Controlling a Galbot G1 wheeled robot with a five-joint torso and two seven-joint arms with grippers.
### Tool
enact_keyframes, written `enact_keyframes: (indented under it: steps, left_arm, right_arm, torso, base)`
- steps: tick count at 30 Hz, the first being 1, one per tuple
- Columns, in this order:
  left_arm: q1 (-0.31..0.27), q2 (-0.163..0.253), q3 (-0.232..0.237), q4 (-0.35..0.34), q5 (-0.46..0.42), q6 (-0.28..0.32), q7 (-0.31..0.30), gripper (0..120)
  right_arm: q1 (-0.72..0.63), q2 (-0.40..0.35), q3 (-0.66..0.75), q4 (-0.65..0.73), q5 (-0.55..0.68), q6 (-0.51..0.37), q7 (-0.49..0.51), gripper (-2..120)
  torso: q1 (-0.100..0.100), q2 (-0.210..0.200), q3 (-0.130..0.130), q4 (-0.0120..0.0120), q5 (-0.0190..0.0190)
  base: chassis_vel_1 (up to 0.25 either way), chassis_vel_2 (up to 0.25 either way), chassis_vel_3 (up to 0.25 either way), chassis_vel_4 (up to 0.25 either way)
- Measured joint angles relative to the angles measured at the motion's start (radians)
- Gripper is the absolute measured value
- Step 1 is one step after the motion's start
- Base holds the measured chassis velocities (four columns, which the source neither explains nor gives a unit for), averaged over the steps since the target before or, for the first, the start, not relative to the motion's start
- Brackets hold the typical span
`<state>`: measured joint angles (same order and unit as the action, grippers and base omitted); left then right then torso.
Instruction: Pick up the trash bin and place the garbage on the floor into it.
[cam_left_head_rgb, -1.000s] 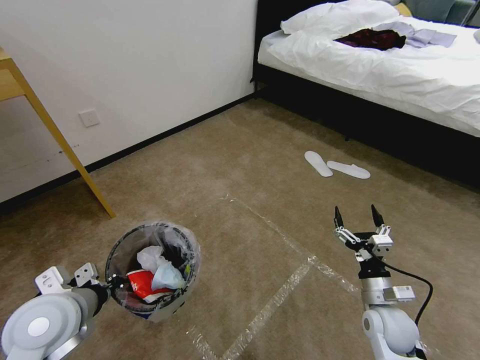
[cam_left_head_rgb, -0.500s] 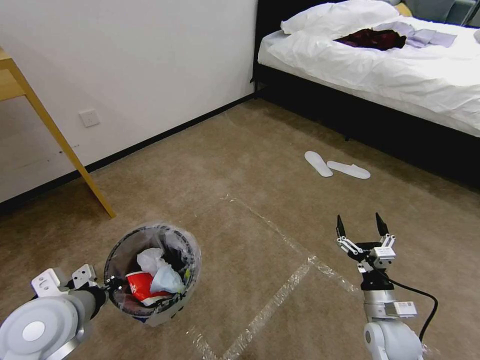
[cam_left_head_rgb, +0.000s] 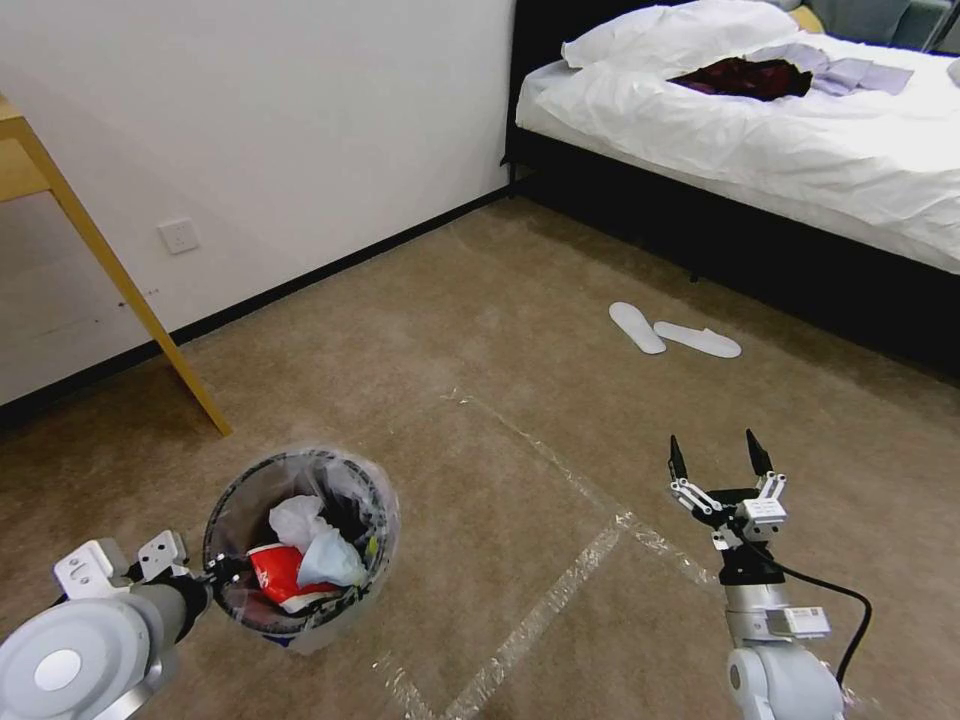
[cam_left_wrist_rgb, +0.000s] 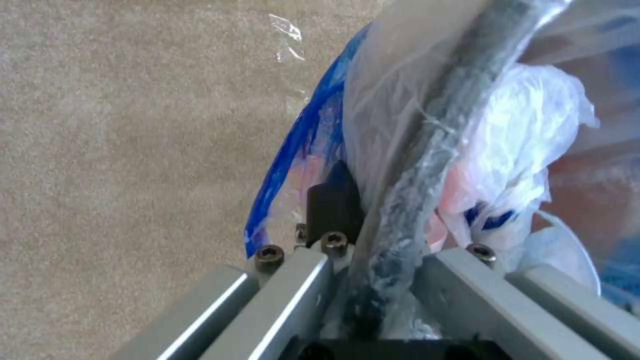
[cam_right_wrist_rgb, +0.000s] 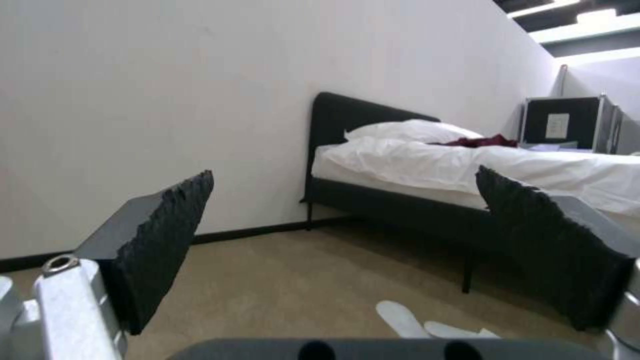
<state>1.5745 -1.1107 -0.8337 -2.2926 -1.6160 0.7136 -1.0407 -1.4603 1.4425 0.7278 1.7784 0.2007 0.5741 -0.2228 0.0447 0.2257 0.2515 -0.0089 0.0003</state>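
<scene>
The trash bin (cam_left_head_rgb: 352, 588), lined with crinkly clear plastic, is at my lower left over the carpeted floor (cam_left_head_rgb: 470, 330). Garbage lies inside it: white tissues (cam_left_head_rgb: 300, 525) and a red cup (cam_left_head_rgb: 276, 573). My left gripper (cam_left_head_rgb: 213, 574) is shut on the bin's near rim. In the left wrist view the dark rim (cam_left_wrist_rgb: 427, 145) under its liner runs between the jaws of the left gripper (cam_left_wrist_rgb: 373, 225). My right gripper (cam_left_head_rgb: 714, 456) is held open above the carpet at the lower right, holding nothing. In the right wrist view the right gripper (cam_right_wrist_rgb: 353, 250) faces the bed with its jaws wide apart.
Shiny tape lines (cam_left_head_rgb: 560, 600) cross the carpet between the arms. Two white slippers (cam_left_head_rgb: 675, 337) lie near the black-framed bed (cam_left_head_rgb: 760, 150) at the right. A wooden table leg (cam_left_head_rgb: 140, 300) slants at the left, and the white wall (cam_left_head_rgb: 300, 120) stands behind.
The left arm and the bin drifted a little toward the lower left. The right gripper sank slightly and stayed open.
</scene>
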Motion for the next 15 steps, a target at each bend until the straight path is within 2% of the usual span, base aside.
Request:
enact_keyframes:
  steps: [15]
  left_arm:
    - [-0.002, -0.006, 0.007, -0.005, 0.003, -0.004, -0.002, 0]
  right_arm:
    - [-0.002, 0.008, -0.002, -0.011, -0.026, 0.015, -0.008, 100]
  torso:
    - [0.0, 0.0, 0.0, -0.0001, 0.0]
  base:
    - [0.0, 0.0, 0.0, 0.0]
